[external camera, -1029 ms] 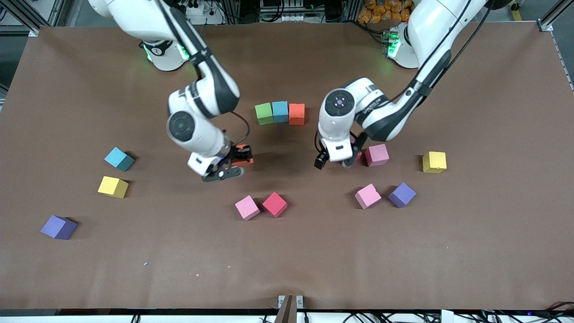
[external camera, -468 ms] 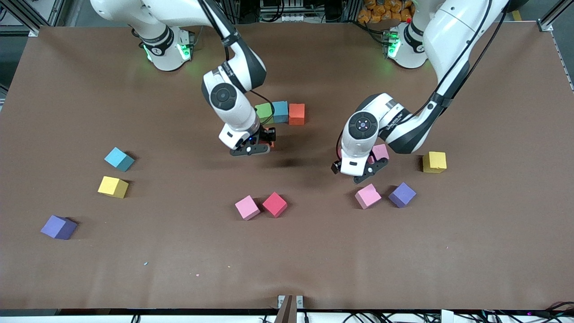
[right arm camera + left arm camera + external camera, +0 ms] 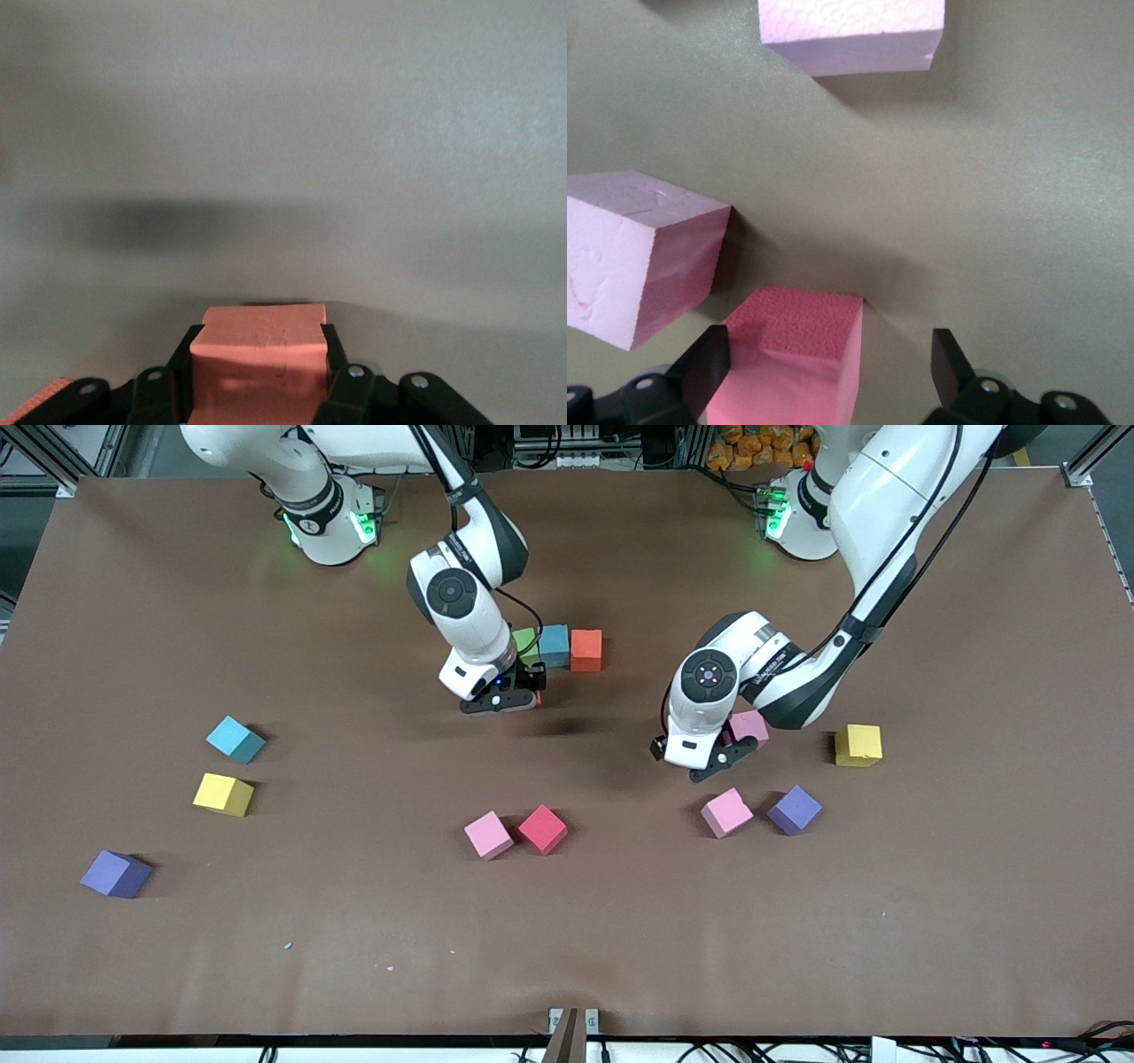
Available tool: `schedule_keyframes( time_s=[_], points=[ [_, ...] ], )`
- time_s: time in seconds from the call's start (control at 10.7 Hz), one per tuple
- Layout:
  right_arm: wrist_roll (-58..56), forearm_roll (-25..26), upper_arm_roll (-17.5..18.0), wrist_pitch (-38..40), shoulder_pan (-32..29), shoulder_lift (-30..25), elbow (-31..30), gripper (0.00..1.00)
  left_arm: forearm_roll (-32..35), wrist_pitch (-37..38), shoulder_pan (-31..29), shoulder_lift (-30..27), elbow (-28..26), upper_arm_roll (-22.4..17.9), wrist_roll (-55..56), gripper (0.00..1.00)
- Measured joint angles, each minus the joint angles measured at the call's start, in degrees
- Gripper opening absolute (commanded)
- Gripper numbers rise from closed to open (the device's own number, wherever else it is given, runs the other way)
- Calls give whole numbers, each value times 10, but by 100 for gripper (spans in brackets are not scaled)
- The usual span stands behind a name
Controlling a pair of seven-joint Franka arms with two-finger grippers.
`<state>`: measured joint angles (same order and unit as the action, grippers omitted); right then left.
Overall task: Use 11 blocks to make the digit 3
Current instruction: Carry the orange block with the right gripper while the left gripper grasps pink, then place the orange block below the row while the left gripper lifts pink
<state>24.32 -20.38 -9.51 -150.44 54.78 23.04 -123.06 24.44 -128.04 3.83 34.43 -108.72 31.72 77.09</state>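
I see a green block point(image 3: 524, 643), blue block point(image 3: 555, 645) and orange block point(image 3: 586, 649) touching in a row; other blocks point(image 3: 489, 835) lie scattered on the tabletop point(image 3: 567, 921).

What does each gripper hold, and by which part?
The right gripper clamps an orange block by two facing sides. The left gripper is open, holding nothing.

The right arm comes from its base at the top of the front view, elbow raised and forearm angled down toward the middle of the desk. Its wrist points down and the right end effector point(image 3: 509, 693) hangs low, its fingers point(image 3: 341, 390) pressed against both sides of an orange block point(image 3: 259, 354). The left arm reaches from its own base, bent sharply at the elbow, its wrist turned down. The left end effector point(image 3: 719, 760) sits low over the desk with its fingers point(image 3: 704, 367) spread wide, gripping nothing.
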Motion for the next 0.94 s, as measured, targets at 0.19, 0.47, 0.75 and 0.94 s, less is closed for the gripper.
schedule_keyframes(
  time_s=[0.19, 0.47, 0.75, 0.94],
  points=[
    [9, 0, 0, -8, 11, -1, -6, 21, 0, 6, 0, -2, 2, 0, -8, 100],
    [13, 0, 0, -9, 17, -2, -7, 22, 0, 42, -1, -8, 3, 4, -16, 100],
    [13, 0, -1, -13, 17, -2, -12, 22, 0, 53, 0, -8, -4, 6, -17, 100],
    [13, 0, -1, -18, 17, -2, -14, 22, 0, 51, 1, -1, -8, 8, -17, 100]
  ],
)
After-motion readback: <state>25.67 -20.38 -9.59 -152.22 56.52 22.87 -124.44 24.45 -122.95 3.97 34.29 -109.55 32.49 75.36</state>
